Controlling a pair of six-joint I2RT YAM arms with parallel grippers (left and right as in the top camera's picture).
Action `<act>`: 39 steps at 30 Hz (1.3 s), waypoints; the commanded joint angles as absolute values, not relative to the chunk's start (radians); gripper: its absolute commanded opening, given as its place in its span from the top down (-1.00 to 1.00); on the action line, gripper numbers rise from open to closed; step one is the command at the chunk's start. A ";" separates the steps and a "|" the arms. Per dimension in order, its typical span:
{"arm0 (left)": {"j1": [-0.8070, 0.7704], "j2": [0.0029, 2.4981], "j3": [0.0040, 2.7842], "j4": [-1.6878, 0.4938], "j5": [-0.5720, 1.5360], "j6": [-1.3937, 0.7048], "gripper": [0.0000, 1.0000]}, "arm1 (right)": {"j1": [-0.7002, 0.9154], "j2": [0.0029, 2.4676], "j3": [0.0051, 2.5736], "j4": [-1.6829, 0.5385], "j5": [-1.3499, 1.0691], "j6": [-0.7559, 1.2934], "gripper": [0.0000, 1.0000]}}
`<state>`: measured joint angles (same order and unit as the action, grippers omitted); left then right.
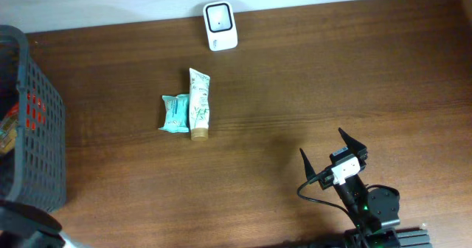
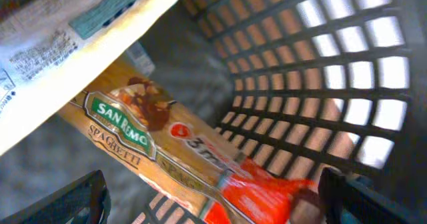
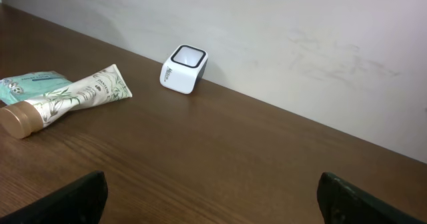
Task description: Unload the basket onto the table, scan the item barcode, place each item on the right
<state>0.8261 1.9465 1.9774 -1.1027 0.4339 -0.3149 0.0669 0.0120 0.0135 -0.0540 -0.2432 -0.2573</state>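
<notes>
My left gripper (image 2: 212, 184) hangs open inside the dark plastic basket (image 2: 313, 84), its fingers on either side of a San Remo spaghetti pack (image 2: 143, 147) with a red end. A white printed bag (image 2: 60, 44) lies over the pack's upper left. Nothing is held. The white barcode scanner (image 1: 220, 26) stands at the table's far edge; the right wrist view shows the scanner (image 3: 183, 69) too. My right gripper (image 1: 322, 142) is open and empty above bare table at the front right, pointing toward the scanner.
A cream tube with a gold cap (image 1: 199, 104) and a teal packet (image 1: 175, 113) lie side by side mid-table. The basket (image 1: 40, 130) fills the left edge. A pale wall (image 3: 300, 44) runs behind the scanner.
</notes>
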 commanded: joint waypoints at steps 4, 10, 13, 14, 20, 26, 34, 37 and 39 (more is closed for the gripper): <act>0.828 2.116 1.977 -1.086 0.421 -0.508 -0.98 | 0.064 0.006 0.006 -0.057 -0.234 -0.243 -0.98; 0.828 2.229 1.977 -1.082 0.417 -0.511 -0.98 | 0.064 0.006 0.006 -0.057 -0.234 -0.243 -0.97; 0.826 2.249 1.977 -1.076 0.368 -0.507 -0.85 | 0.064 0.006 0.006 -0.057 -0.234 -0.243 -0.98; 0.825 2.250 1.977 -1.074 0.364 -0.499 -0.57 | 0.064 0.006 0.006 -0.057 -0.234 -0.243 -0.97; 0.825 2.250 1.977 -1.078 0.383 -0.492 1.00 | 0.064 0.006 0.006 -0.057 -0.234 -0.243 -0.97; 0.825 2.249 2.011 -1.081 0.627 -0.398 1.00 | 0.064 0.006 0.006 -0.057 -0.234 -0.243 -0.97; 0.821 2.249 2.368 -1.233 0.719 -0.293 1.00 | 0.064 0.006 0.006 -0.057 -0.234 -0.243 -0.97; 0.821 2.249 2.494 -1.266 0.720 -0.293 1.00 | 0.064 0.006 0.006 -0.057 -0.234 -0.243 -0.97; 0.820 2.249 2.572 -1.291 0.753 -0.264 1.00 | 0.064 0.006 0.006 -0.057 -0.234 -0.243 -0.97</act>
<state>0.8234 2.2890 2.4336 -1.2938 0.6239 -0.3294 0.0669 0.0120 0.0135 -0.0544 -0.2432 -0.2577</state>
